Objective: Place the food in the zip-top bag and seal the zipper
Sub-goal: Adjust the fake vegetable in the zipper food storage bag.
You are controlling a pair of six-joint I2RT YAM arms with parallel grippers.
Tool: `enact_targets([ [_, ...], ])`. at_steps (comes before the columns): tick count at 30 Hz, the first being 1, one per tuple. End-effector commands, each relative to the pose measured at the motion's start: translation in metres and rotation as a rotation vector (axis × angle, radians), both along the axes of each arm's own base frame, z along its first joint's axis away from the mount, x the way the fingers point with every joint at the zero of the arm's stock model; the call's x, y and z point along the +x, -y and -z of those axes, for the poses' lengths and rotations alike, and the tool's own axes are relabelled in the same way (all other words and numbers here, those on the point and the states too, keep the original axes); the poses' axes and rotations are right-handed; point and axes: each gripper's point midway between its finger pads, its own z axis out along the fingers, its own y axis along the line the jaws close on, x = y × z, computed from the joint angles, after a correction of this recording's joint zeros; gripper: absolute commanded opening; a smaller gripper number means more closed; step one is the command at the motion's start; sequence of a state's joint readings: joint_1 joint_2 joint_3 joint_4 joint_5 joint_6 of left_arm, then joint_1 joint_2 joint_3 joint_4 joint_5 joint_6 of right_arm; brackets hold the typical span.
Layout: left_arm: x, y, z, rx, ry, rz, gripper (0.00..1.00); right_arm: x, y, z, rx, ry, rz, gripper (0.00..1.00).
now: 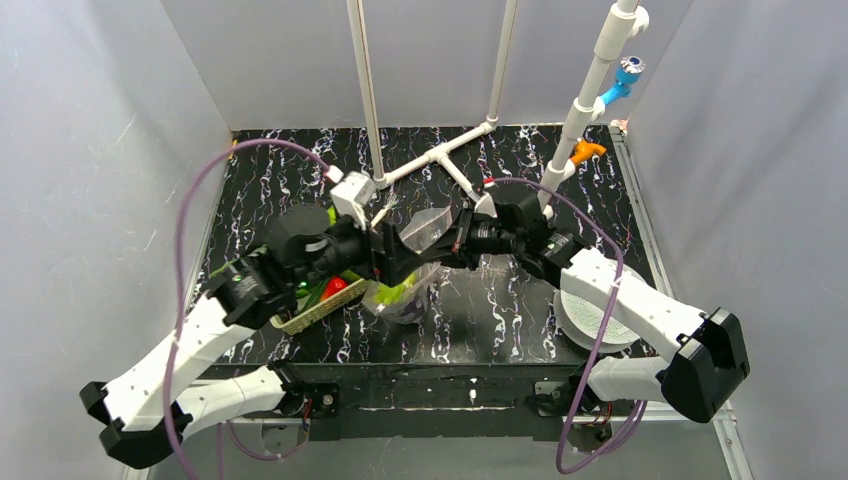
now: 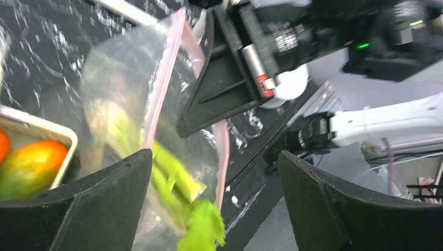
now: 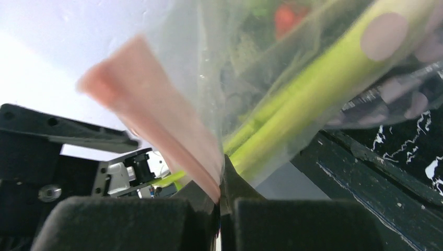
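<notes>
The clear zip-top bag (image 1: 404, 292) hangs above the table between my two grippers. My right gripper (image 1: 452, 245) is shut on its pink zipper strip (image 3: 156, 110), pinched between the fingers (image 3: 222, 180). A green leek (image 3: 313, 78) lies inside the bag, with its leafy end (image 2: 201, 230) near the mouth. My left gripper (image 1: 395, 255) is open and empty; its fingers (image 2: 104, 201) straddle the bag's (image 2: 120, 104) lower part and the zipper strip (image 2: 164, 78). More food stays in the woven basket (image 1: 312, 315): a red piece (image 1: 335, 286) and an orange-green fruit (image 2: 31, 167).
A white plate (image 1: 590, 318) lies on the table at the right, partly under my right arm. A white pipe frame (image 1: 440, 155) stands at the back of the black marbled table. Grey walls close in on both sides.
</notes>
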State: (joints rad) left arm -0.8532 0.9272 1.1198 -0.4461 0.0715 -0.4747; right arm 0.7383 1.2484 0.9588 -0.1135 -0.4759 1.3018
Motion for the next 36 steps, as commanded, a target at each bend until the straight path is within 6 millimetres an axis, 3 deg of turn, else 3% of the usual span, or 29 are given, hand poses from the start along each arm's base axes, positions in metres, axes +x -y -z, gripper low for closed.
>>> enact_targets([
  [1,-0.020,-0.033,-0.058,0.006,0.092,0.003,0.93,0.000,0.001,-0.049,0.061,0.112,-0.047,0.01],
  [6,-0.016,-0.062,-0.061,0.096,0.105,-0.094,0.96,-0.003,-0.005,-0.095,0.136,0.136,-0.103,0.01],
  [9,-0.020,-0.063,-0.053,0.117,0.073,-0.089,0.89,-0.001,-0.004,-0.107,0.143,0.156,-0.104,0.01],
  [12,-0.022,-0.059,-0.044,0.122,0.045,-0.070,0.82,-0.001,-0.003,-0.111,0.144,0.169,-0.108,0.01],
  [19,-0.013,-0.055,-0.026,0.180,-0.008,-0.099,0.54,-0.002,0.004,-0.114,0.100,0.236,-0.111,0.01],
  [22,-0.007,-0.049,-0.018,0.206,-0.026,-0.102,0.53,-0.003,0.011,-0.112,0.064,0.263,-0.096,0.01],
  [25,0.001,-0.040,-0.007,0.241,-0.049,-0.092,0.61,-0.006,0.016,-0.110,0.046,0.290,-0.092,0.01],
  [27,0.004,-0.026,-0.004,0.237,-0.055,-0.055,0.58,-0.007,0.019,-0.108,0.033,0.300,-0.093,0.01],
  [28,0.006,-0.019,-0.002,0.237,-0.058,-0.033,0.49,-0.007,0.020,-0.107,0.025,0.308,-0.093,0.01],
  [31,0.009,-0.005,-0.010,0.250,-0.058,0.030,0.07,-0.008,0.028,-0.102,-0.020,0.340,-0.084,0.01],
  [32,0.008,-0.001,-0.017,0.246,-0.055,0.053,0.00,-0.007,0.032,-0.100,-0.053,0.360,-0.075,0.01],
  [36,-0.013,0.019,-0.071,0.101,-0.014,0.200,0.00,-0.006,0.056,-0.104,-0.203,0.504,-0.060,0.01],
])
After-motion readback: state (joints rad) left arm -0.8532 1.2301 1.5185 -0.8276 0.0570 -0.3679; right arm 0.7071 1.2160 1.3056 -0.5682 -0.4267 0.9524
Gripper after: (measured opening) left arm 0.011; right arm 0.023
